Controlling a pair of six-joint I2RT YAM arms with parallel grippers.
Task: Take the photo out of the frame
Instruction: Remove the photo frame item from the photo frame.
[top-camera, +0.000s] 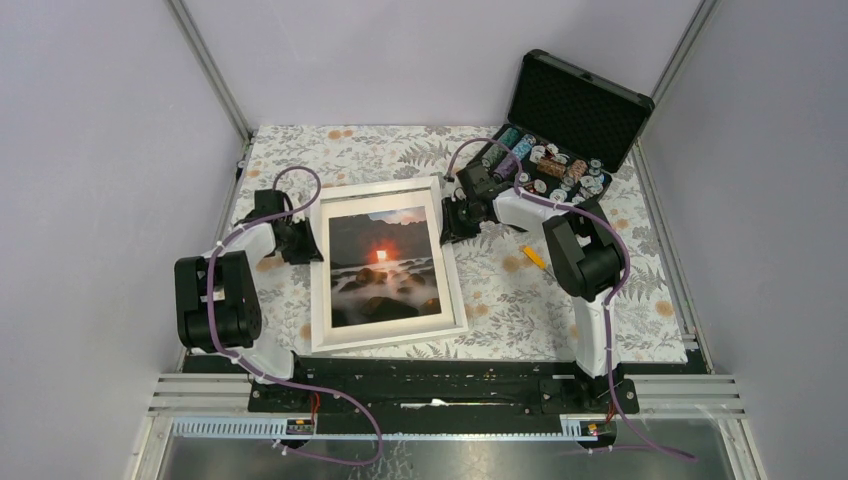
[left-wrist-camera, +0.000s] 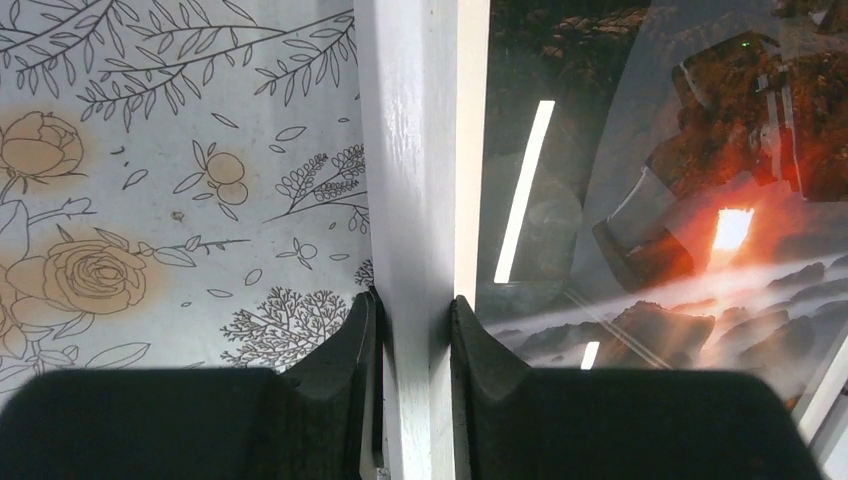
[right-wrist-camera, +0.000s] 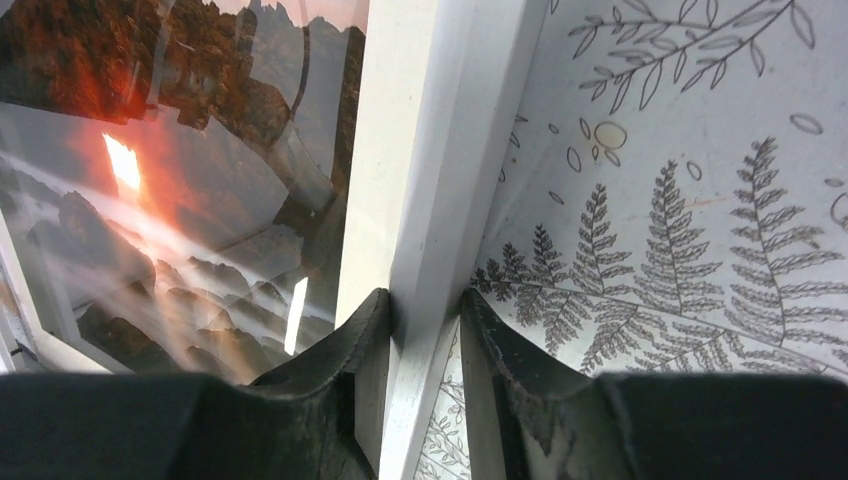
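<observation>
The frame, white-bordered, lies face up at the table's centre with the photo of an orange sun over dark rocks inside it behind glass. My left gripper is at the frame's left side. In the left wrist view it is shut on the white border, the photo just to the right. My right gripper is at the frame's right side near the far corner. In the right wrist view it pinches the border beside the photo.
An open black case of poker chips stands at the back right, its lid raised. A small yellow object lies on the floral tablecloth right of the frame. Metal uprights and walls close in the table on both sides.
</observation>
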